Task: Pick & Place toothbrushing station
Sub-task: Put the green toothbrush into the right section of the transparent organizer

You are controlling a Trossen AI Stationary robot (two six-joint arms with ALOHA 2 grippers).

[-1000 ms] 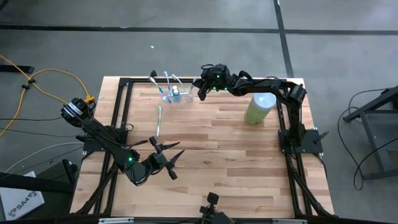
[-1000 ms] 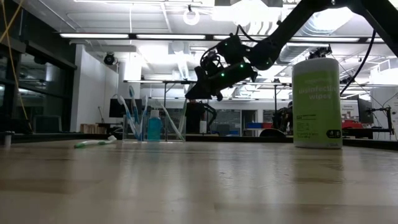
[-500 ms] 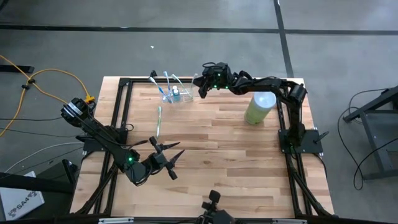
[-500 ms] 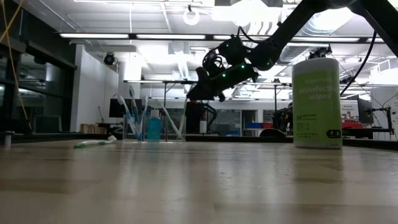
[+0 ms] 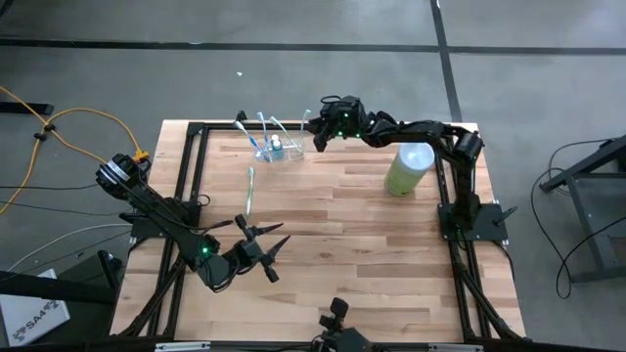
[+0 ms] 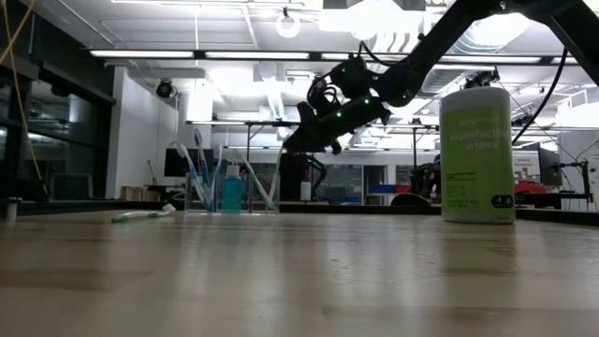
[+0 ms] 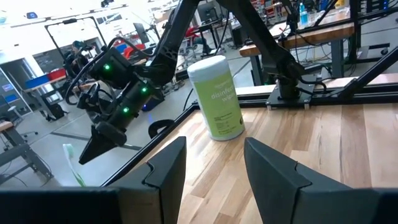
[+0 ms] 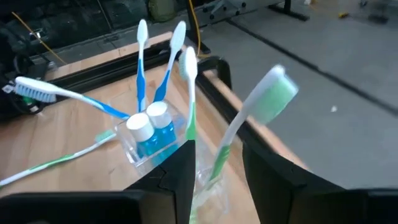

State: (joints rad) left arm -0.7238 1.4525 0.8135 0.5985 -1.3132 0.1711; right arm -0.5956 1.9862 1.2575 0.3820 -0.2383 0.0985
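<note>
A wooden table [image 5: 333, 225] in a black frame stands on a grey workshop floor. The station [image 5: 277, 151] — a small clear holder — sits near the table's far edge, at about eleven o'clock from the centre. Its long axis seems to run roughly left to right across the table, parallel to that edge. Brushes [image 8: 142, 62] stand in it and fan upward, with a blue bottle [image 8: 151, 132] among them.

A green brush [image 8: 244, 124] leans in the holder just ahead of the right gripper [image 5: 315, 144], which hovers at the station's three o'clock side, raised off the table. Its fingers stand apart with the brush's handle still between them. This looks like the end of a placing step, the green brush delivered. The next move probably calls for backing away cleanly without brushing the leaning handles.

Another brush [image 5: 249, 191] lies flat on the wood at the station's seven o'clock, its length running toward the near edge — likely the next pick. A canister [image 5: 408, 169] stands at three o'clock, well apart. The left gripper [image 5: 277, 256] waits near the front left, fingers spread and empty.
</note>
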